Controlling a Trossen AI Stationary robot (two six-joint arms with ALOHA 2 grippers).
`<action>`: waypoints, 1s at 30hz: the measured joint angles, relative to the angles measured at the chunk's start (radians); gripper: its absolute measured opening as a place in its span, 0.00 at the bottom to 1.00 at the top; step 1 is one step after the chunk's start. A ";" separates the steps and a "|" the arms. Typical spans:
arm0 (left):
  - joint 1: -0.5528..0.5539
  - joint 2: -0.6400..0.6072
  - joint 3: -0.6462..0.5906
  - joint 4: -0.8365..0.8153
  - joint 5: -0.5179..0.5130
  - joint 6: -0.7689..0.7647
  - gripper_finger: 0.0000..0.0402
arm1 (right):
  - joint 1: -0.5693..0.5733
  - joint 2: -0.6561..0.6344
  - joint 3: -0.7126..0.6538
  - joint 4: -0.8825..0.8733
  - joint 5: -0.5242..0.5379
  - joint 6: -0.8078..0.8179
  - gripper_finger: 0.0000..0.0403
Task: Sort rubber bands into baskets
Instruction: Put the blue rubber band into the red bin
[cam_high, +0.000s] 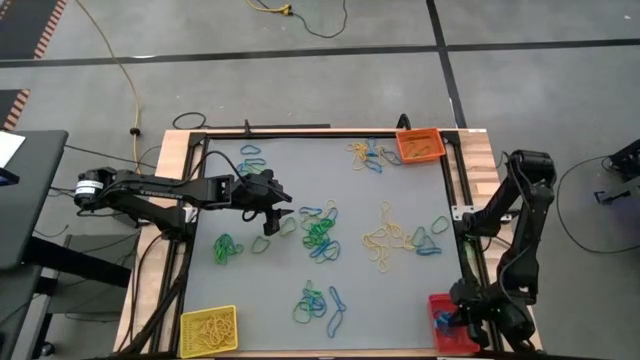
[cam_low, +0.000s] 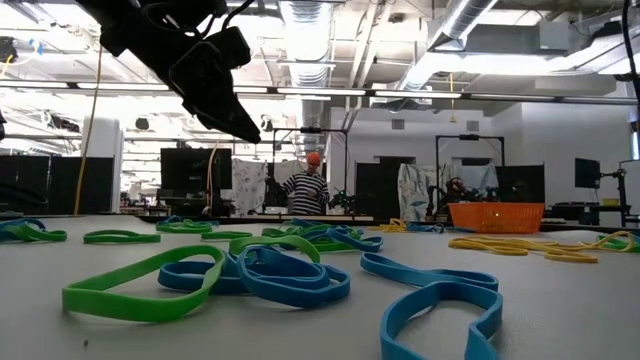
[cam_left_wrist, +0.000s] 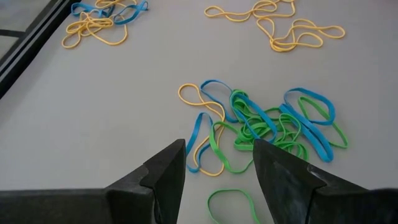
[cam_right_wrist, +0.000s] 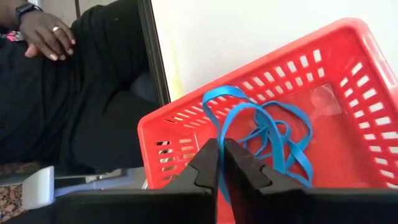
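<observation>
Blue rubber bands (cam_right_wrist: 261, 134) hang just past the right gripper (cam_right_wrist: 222, 163), whose fingers are almost pinched together and just letting go over the red basket (cam_right_wrist: 348, 74) at five o'clock. Near nine o'clock, the left gripper (cam_left_wrist: 217, 168) waits open above green bands (cam_left_wrist: 273, 134).

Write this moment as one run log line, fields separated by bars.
right gripper: over red basket, pinching blue band | left gripper: open above mixed pile
</observation>
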 joint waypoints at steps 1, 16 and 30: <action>0.000 0.000 0.000 0.000 0.000 0.000 0.44 | 0.000 0.000 0.000 0.003 0.009 -0.007 0.14; 0.000 0.000 0.000 0.000 0.000 0.000 0.44 | 0.005 0.000 0.000 0.010 0.052 -0.031 0.34; 0.000 0.000 0.000 0.000 0.000 0.000 0.44 | 0.000 -0.058 -0.001 0.000 0.135 -0.144 0.50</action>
